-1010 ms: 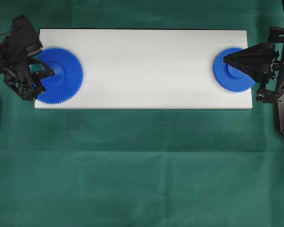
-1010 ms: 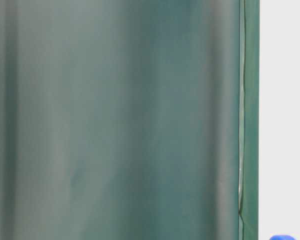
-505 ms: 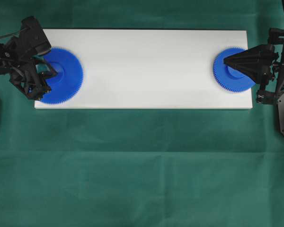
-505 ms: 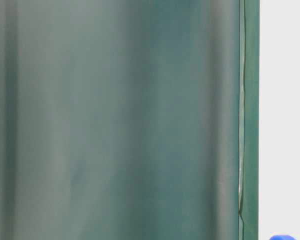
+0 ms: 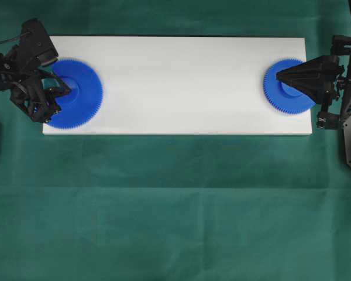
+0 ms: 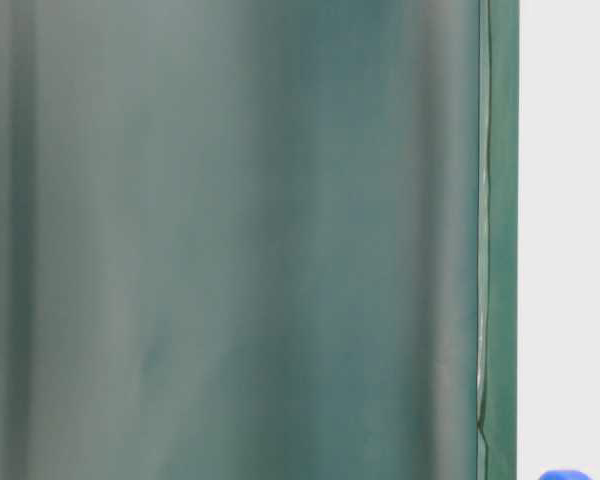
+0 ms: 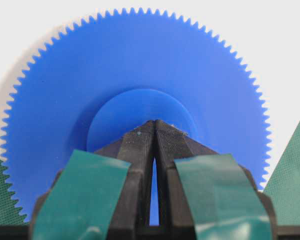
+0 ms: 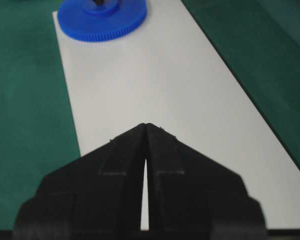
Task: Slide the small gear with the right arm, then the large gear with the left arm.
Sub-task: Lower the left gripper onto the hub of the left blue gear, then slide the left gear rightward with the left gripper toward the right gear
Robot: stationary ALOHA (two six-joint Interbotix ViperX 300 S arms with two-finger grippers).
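Note:
The large gear [image 5: 79, 93] lies flat at the left end of the white board [image 5: 181, 82]. My left gripper [image 5: 68, 89] is shut, with its tip over the gear's raised hub. The left wrist view has that gear [image 7: 135, 65] spread wide, and the taped left gripper [image 7: 154, 121] closed on nothing, its point over the hub's middle. The small gear [image 5: 285, 88] lies at the board's right end. My right gripper [image 5: 278, 74] is shut, its point above the gear's upper left part. In the right wrist view the shut right gripper [image 8: 146, 125] hides the small gear; the large gear [image 8: 102, 20] lies far ahead.
Green cloth [image 5: 175, 205] covers the table around the board. The board's long bare middle [image 8: 155, 80] runs between the two gears. A blue gear edge [image 6: 563, 475] peeks in at table level, against a white surface.
The left arm has turned its wrist and shifted slightly, its tip now nearer the large gear's hub. The right gripper has barely turned. Neither gear has moved.

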